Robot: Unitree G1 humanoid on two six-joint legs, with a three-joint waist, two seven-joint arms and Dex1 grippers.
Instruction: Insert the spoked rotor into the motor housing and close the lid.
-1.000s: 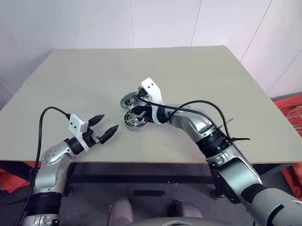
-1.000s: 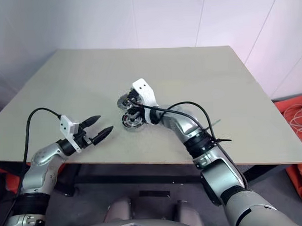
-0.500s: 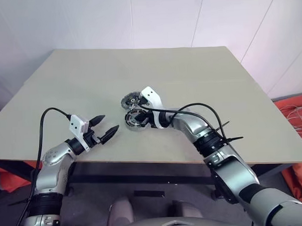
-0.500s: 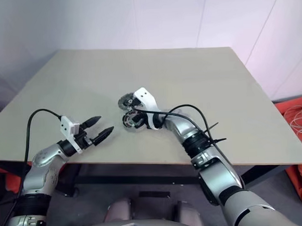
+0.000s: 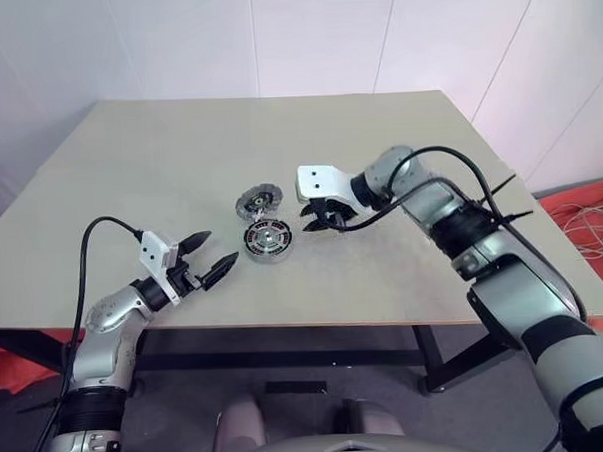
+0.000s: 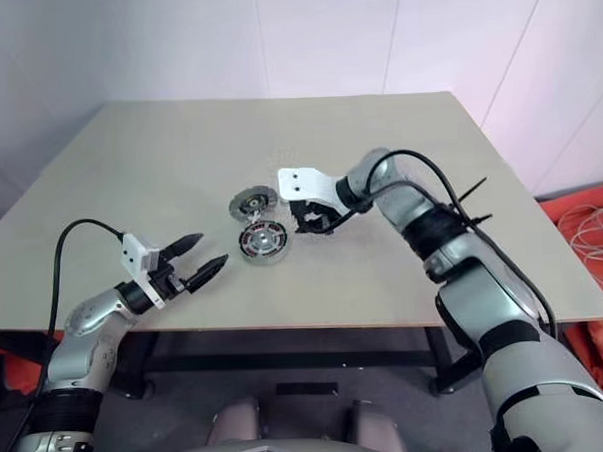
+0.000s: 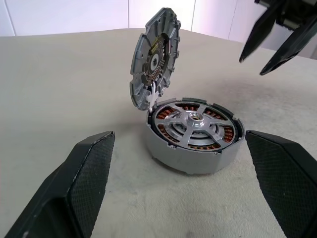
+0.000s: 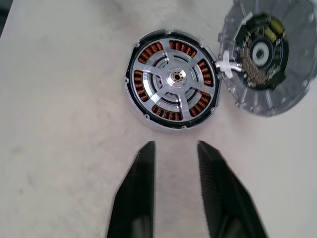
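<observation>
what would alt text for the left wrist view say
A round motor housing sits on the beige table with the spoked rotor seated inside. Its lid stands open on a hinge, between two wide-open black fingers.

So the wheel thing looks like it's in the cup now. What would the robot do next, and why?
Probably tip the lid down onto the housing. The rotor already sits inside the housing, its spokes level within the rim, while the lid stands open at the housing's edge. The right gripper hangs empty just beside them, jaws apart, so it seems best placed to push.
</observation>
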